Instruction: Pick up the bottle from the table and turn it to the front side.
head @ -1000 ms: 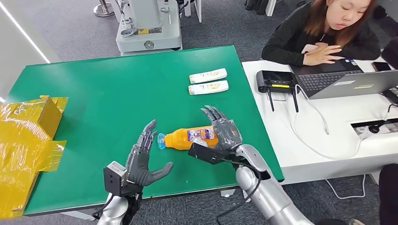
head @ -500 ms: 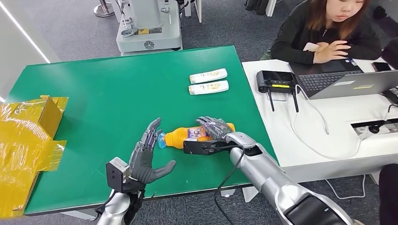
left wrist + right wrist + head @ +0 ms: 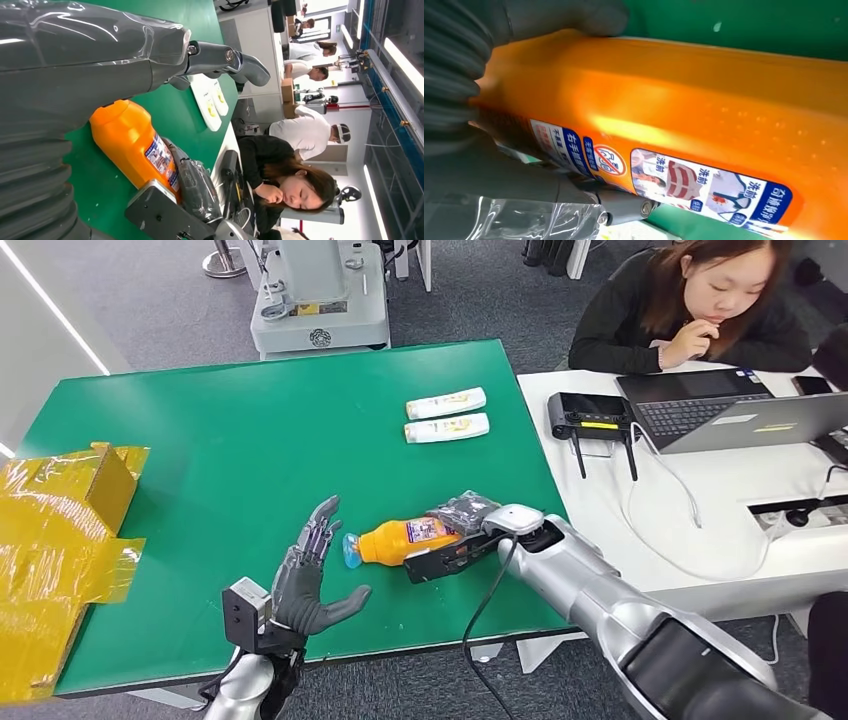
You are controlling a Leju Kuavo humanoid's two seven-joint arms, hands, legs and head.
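Looks like the grab step: right hand point(image 3: 462, 512) is wrapped around the orange detergent bottle point(image 3: 400, 539) lying near the green table's point(image 3: 230, 430) front edge, left hand point(image 3: 305, 575) spread empty beside its blue cap, so next comes lifting and rolling the label round.

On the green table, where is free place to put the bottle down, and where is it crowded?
Bare green table lies between the yellow packaging and the two white tubes. Crowded: the near edge, where the left hand, orange bottle and right hand meet.
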